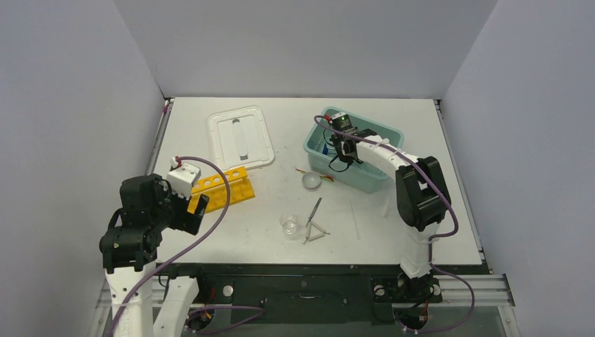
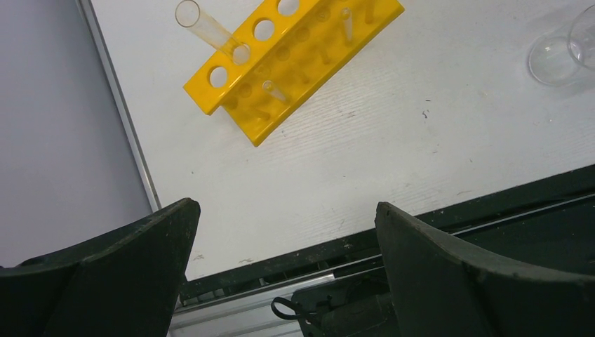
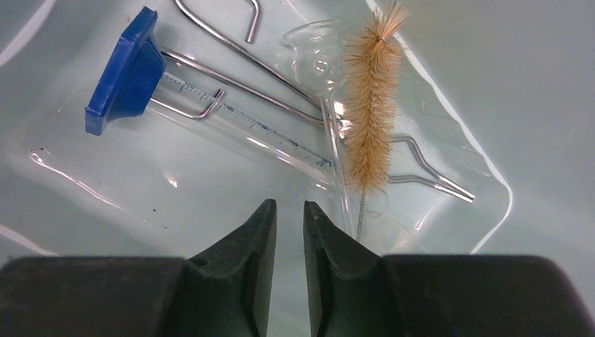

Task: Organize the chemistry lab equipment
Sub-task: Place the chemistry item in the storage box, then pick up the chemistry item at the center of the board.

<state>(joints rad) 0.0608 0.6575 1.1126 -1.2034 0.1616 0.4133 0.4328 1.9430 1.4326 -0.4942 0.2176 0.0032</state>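
Note:
My right gripper point(image 3: 289, 205) hangs inside the teal tub point(image 1: 384, 133), jaws a narrow gap apart with nothing between them. Just beyond its tips lie a glass cylinder point(image 3: 238, 126) with a blue base point(image 3: 125, 70), a tan-bristled brush point(image 3: 368, 119), metal tongs point(image 3: 231, 45) and a clear glass funnel point(image 3: 317, 62). My left gripper point(image 2: 284, 203) is wide open and empty over the table's near left edge, short of the yellow rack point(image 2: 295, 60), which holds a glass tube point(image 2: 210, 31). A beaker point(image 1: 289, 225), wire triangle point(image 1: 317, 232), thin metal tool point(image 1: 313, 209) and round dish point(image 1: 311, 181) lie mid-table.
The white lid point(image 1: 240, 137) lies at the back left, beyond the rack point(image 1: 223, 188). A thin coloured stick point(image 1: 306, 170) rests against the tub's near left side. The table's dark front rail point(image 2: 421, 217) runs under my left fingers.

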